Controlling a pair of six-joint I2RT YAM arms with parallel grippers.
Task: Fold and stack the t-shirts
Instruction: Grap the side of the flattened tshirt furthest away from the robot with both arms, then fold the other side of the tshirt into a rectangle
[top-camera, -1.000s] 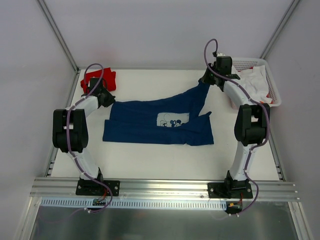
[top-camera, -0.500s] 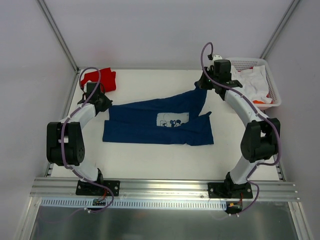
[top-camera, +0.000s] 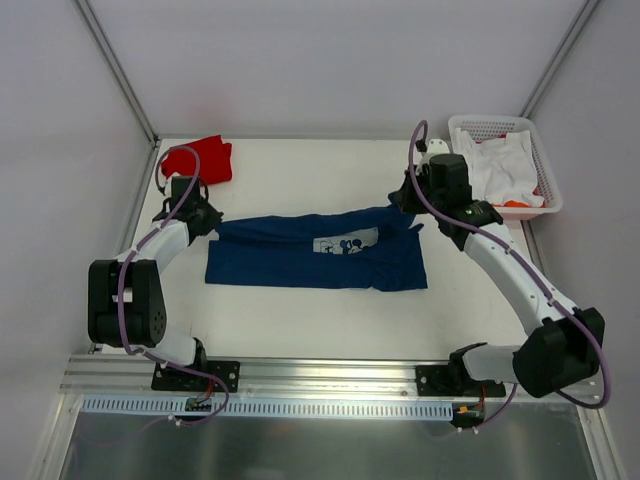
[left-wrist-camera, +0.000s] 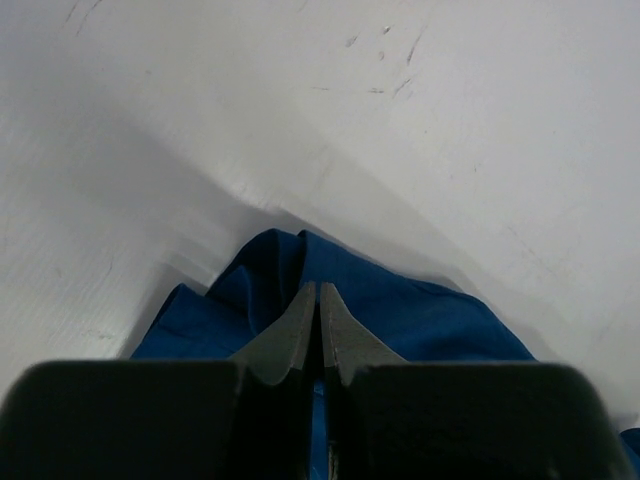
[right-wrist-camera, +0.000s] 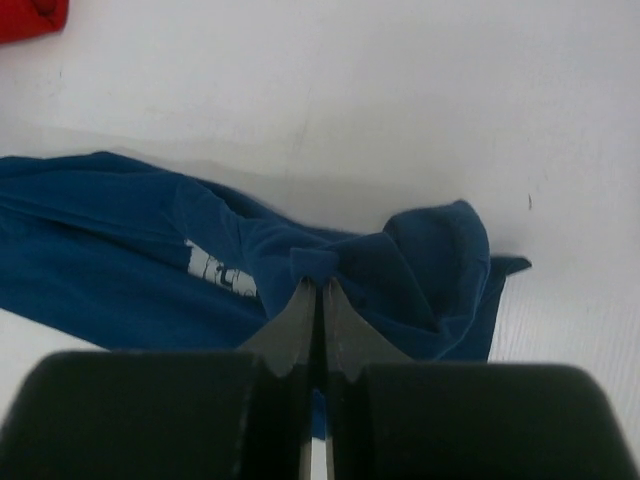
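From above, two t-shirts lie on the table (top-camera: 300, 175). One navy t-shirt (top-camera: 300, 262) is spread wide across the middle with its single white print (top-camera: 343, 242) facing up, and one red t-shirt (top-camera: 205, 158) sits bunched beyond the navy t-shirt's far-left corner, apart from it. One basket (top-camera: 490, 120) stands beyond the navy t-shirt's far-right corner and holds white cloth (top-camera: 500, 165). There are two arms. The left gripper (top-camera: 208, 222) meets the navy t-shirt at its far-left corner and the right gripper (top-camera: 405, 205) meets it at its far-right corner, with the far edge of the cloth stretched between them. In the left wrist view, the left gripper (left-wrist-camera: 318, 290) has its two fingers pressed together on a raised fold of the navy t-shirt (left-wrist-camera: 420, 320), with bare table (left-wrist-camera: 400, 120) beyond the cloth. In the right wrist view, the right gripper (right-wrist-camera: 320, 285) is likewise clamped tight on a small pinched ridge of the navy t-shirt (right-wrist-camera: 100, 230). A sliver of the white print (right-wrist-camera: 215, 270) shows just left of the pinch, and a corner of the red t-shirt (right-wrist-camera: 30, 15) lies well beyond the navy cloth across open table (right-wrist-camera: 400, 90).
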